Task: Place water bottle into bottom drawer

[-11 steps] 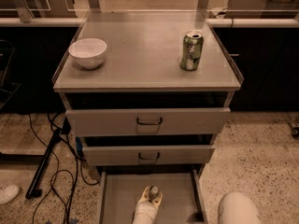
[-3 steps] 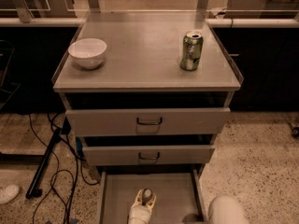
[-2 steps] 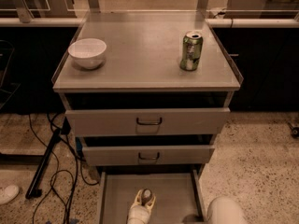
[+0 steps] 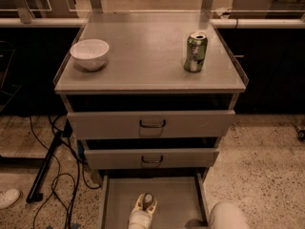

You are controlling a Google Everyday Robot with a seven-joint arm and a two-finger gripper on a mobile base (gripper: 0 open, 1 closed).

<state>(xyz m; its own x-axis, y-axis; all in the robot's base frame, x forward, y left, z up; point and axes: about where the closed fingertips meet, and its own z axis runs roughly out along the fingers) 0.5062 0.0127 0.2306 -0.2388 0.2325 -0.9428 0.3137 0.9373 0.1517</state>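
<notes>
Down low, the water bottle (image 4: 148, 198) is inside the open bottom drawer (image 4: 177, 194).
The end effector (image 4: 146, 205) hugs the water bottle with both fingers squeezed against its sides, over the drawer's flat floor. Up on the surface (image 4: 143, 61) stand a green can (image 4: 195, 51) and a white bowl (image 4: 89, 54), well apart.

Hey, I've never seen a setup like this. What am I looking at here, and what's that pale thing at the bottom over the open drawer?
This is one camera looking down on a grey cabinet from the front. The pale thing is a robot's gripper, a two-finger claw on its single arm, low in the picture over the open bottom drawer. It grips a water bottle, seen from above. On the cabinet top stand a white bowl and a green can.
</notes>
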